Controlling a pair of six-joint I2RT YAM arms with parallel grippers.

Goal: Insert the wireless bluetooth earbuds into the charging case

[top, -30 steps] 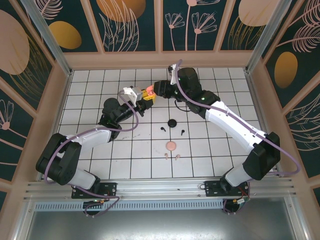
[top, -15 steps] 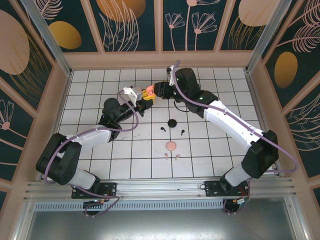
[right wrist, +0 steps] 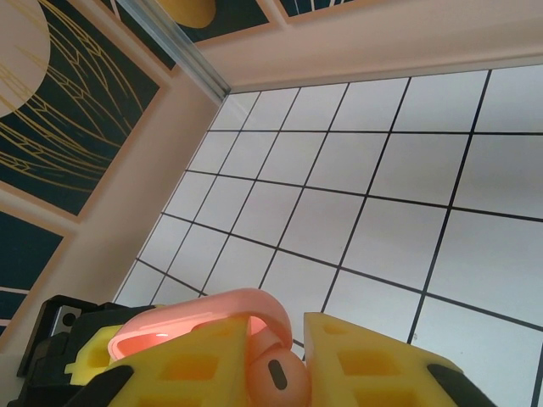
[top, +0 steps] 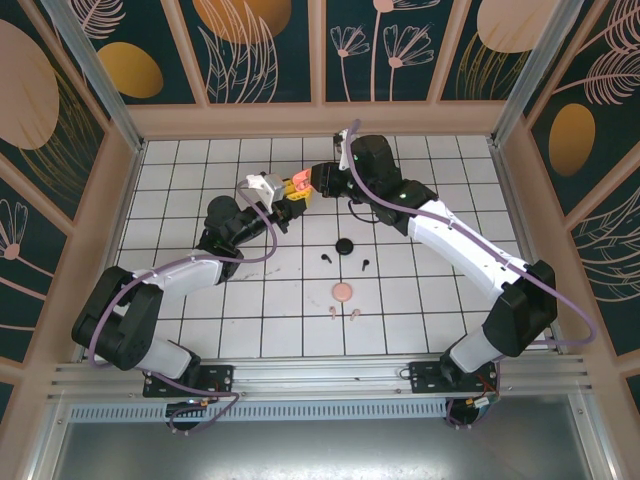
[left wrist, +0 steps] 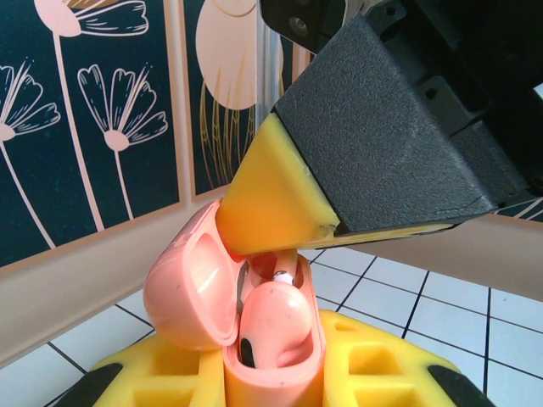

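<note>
While the left gripper (left wrist: 271, 381) is clamping the open pink case (left wrist: 191, 292), the right gripper (right wrist: 280, 341) is closing on a pink earbud (right wrist: 277, 373).

The left arm (top: 170, 275) is raised from its near-left base, elbow bent and forearm angling toward the table's middle. The left gripper (top: 296, 198) is holding its jaws clamped on an open pink charging case (left wrist: 191, 297). The right arm (top: 460, 240) is arching leftward from its near-right base. The right gripper (top: 310, 183) is pointing sideways at the left one, jaws narrow, grip unclear.
</note>
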